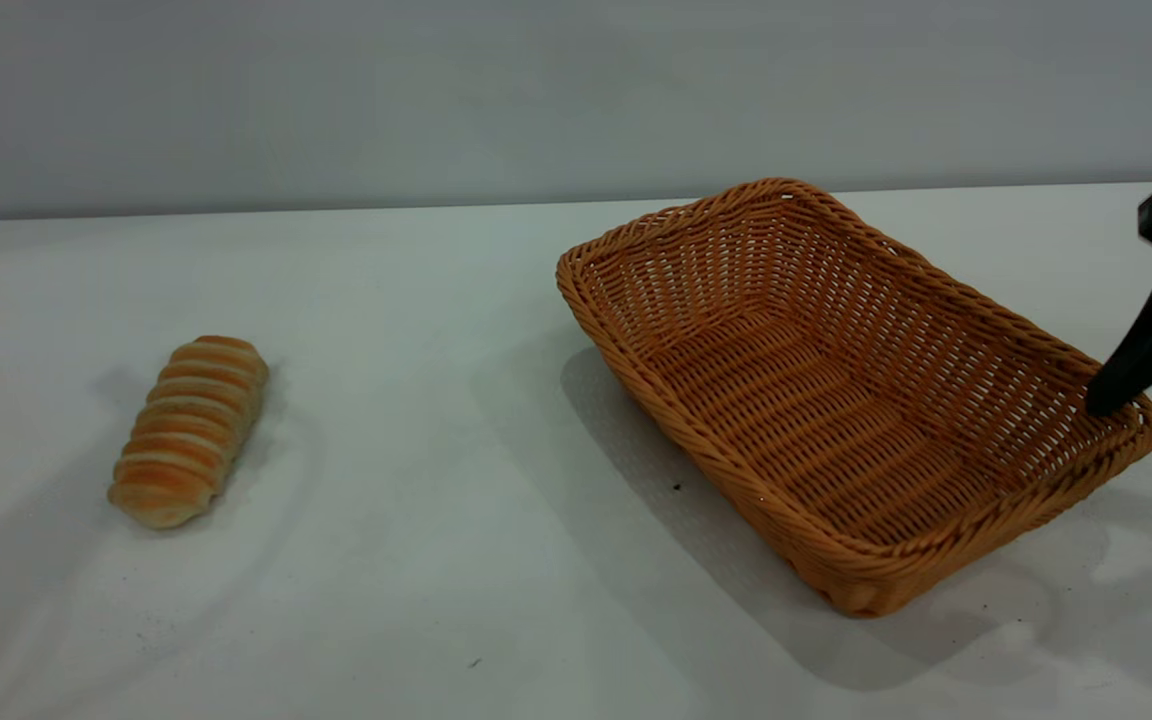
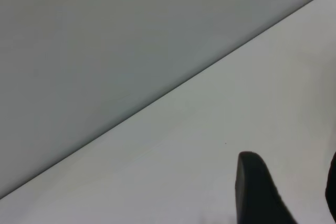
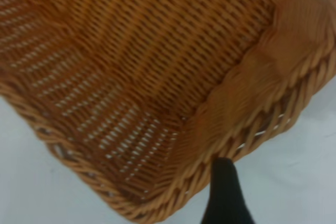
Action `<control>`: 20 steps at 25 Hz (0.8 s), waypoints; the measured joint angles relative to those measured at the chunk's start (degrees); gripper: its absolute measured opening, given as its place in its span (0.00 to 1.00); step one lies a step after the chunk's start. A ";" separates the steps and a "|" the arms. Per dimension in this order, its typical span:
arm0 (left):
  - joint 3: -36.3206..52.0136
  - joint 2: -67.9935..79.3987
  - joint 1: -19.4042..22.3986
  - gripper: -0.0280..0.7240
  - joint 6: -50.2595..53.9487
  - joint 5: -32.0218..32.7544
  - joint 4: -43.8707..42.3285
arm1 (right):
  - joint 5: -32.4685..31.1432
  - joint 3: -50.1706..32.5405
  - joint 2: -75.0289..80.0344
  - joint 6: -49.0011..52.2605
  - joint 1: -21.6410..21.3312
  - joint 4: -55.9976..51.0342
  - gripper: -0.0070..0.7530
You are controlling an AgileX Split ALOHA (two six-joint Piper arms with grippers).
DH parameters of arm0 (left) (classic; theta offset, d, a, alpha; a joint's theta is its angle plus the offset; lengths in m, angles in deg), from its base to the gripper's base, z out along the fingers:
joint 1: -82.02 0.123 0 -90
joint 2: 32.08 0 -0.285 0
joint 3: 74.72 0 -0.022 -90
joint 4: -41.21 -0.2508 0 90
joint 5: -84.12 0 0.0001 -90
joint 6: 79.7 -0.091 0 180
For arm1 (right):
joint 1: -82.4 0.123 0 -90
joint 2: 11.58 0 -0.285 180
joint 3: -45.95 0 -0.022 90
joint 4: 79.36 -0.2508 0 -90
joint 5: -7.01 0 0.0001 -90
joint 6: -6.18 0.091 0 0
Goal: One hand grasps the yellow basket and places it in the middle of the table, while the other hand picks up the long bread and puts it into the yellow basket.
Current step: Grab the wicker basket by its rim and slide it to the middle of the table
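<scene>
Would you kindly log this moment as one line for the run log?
right gripper at basket right rim, one finger inside | basket empty | bread on table, far left | left gripper over bare table

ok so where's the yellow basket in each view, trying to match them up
Exterior view: the yellow basket sits right of centre on the table, its right corner under the right gripper.
Left wrist view: not in it, only bare table and wall.
Right wrist view: its woven inside and braided rim fill most of the picture.
Shared landmark: the black finger at the basket's rim corner, also seen in the exterior view.
</scene>
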 joint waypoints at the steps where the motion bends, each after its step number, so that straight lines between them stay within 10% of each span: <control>1: -0.36 0.40 0.00 0.56 0.00 -0.08 0.05 | 0.16 0.00 0.61 -0.32 0.00 -0.13 0.69; 20: -1.37 2.96 -0.07 0.56 -0.18 -2.96 0.19 | 4.95 0.42 11.02 -13.58 1.15 -16.86 0.69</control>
